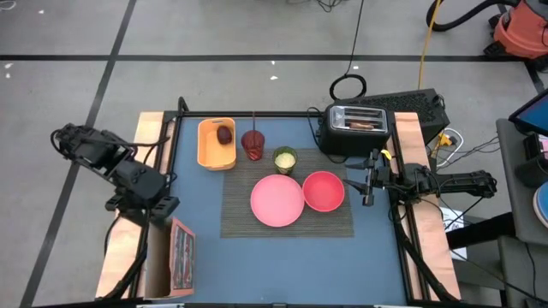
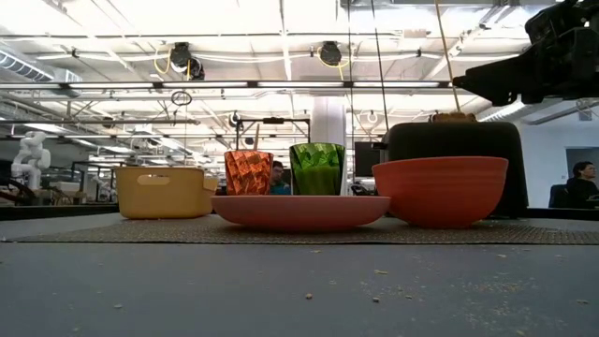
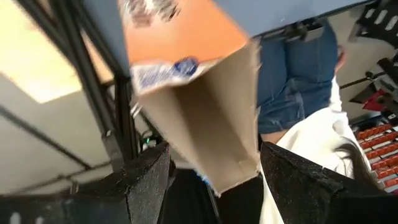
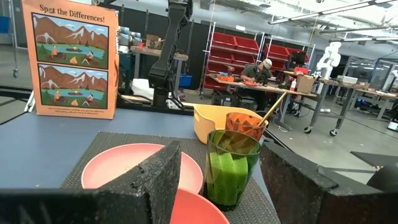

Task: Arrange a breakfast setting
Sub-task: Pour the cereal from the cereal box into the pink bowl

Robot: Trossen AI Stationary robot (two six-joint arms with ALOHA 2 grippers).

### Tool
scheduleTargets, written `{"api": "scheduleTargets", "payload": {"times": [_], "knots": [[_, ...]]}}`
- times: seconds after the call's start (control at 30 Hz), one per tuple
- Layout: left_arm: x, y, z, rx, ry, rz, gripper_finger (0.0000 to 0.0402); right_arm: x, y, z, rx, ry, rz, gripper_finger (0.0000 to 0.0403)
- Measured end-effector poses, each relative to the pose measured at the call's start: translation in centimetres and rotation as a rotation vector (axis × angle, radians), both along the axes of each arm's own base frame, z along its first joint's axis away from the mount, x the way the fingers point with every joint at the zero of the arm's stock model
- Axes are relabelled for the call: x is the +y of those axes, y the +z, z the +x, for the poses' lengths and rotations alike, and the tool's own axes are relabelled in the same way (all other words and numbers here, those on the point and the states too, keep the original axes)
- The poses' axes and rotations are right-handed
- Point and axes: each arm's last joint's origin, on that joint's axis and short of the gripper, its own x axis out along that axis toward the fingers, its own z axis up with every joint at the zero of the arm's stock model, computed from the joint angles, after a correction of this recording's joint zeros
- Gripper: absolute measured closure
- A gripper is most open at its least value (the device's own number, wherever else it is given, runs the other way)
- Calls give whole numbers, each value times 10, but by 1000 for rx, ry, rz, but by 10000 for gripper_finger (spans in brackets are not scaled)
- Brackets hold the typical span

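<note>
Grippers first: we see the left gripper (image 1: 163,208) at the bench's (image 1: 201,257) nine o'clock edge, jaws parted around the open top of a cardboard box (image 1: 181,255) without clearly pinching it. Further along, a yellow tub (image 1: 216,144) carries the dark-red fruit (image 1: 224,135). On the placemat (image 1: 240,214) the red tumbler (image 1: 253,145) and green cup (image 1: 285,159) stand at twelve o'clock of the pink plate (image 1: 276,200); the pink-red bowl (image 1: 324,191) touches its three o'clock rim. Toast (image 1: 360,124) sits in the black toaster (image 1: 355,130). The right gripper (image 1: 368,181) hovers at three o'clock of the bowl, jaws apart, empty.
</note>
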Motion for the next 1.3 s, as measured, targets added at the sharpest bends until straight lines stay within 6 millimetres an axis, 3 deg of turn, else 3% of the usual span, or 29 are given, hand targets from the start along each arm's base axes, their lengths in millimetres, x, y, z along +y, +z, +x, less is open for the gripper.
{"api": "scheduleTargets", "payload": {"times": [0.27, 0.9, 1.3], "knots": [[-16, -3, -2, 133, 40, -13, 144, 0, 0, 0, 0, 0, 0, 193], [-85, -46, 35, 273, -162, 154, 144, 0, 0, 0, 0, 0, 0, 193], [-95, -51, 31, 209, -194, 246, 152, 0, 0, 0, 0, 0, 0, 193]]}}
